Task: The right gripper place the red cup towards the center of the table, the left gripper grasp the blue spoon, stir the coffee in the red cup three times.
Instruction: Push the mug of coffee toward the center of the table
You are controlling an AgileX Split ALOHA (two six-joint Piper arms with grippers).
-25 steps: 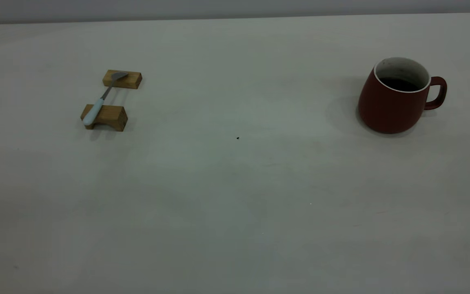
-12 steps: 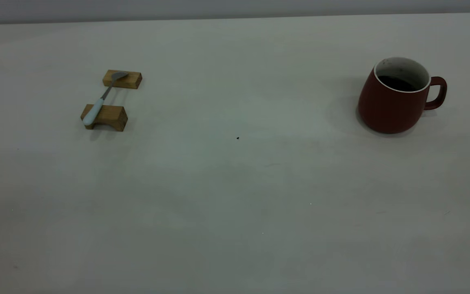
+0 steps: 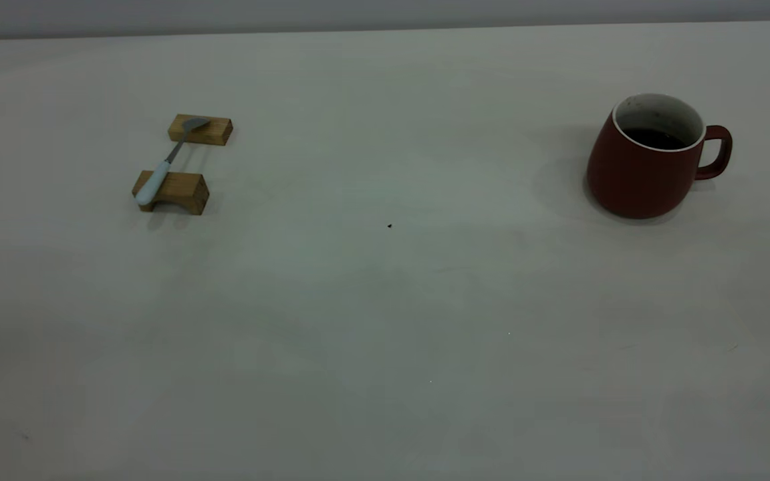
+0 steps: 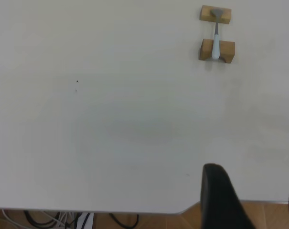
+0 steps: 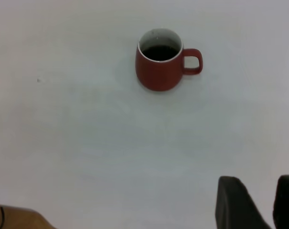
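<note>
The red cup (image 3: 639,174) stands upright at the table's (image 3: 385,314) right, handle pointing right, with dark coffee (image 3: 654,138) inside. The blue spoon (image 3: 158,175) lies at the left across two wooden blocks, handle toward the near side. Neither gripper shows in the exterior view. In the left wrist view my left gripper (image 4: 253,170) is open and empty over the table's near edge, far from the spoon (image 4: 215,43). The right wrist view has my right gripper (image 5: 258,177) open and empty, well short of the cup (image 5: 158,71).
Two brown wooden blocks (image 3: 200,129) (image 3: 171,192) carry the spoon. A tiny dark speck (image 3: 389,226) marks the table's middle. Past the table's near edge, the left wrist view shows wooden floor and cables (image 4: 39,219).
</note>
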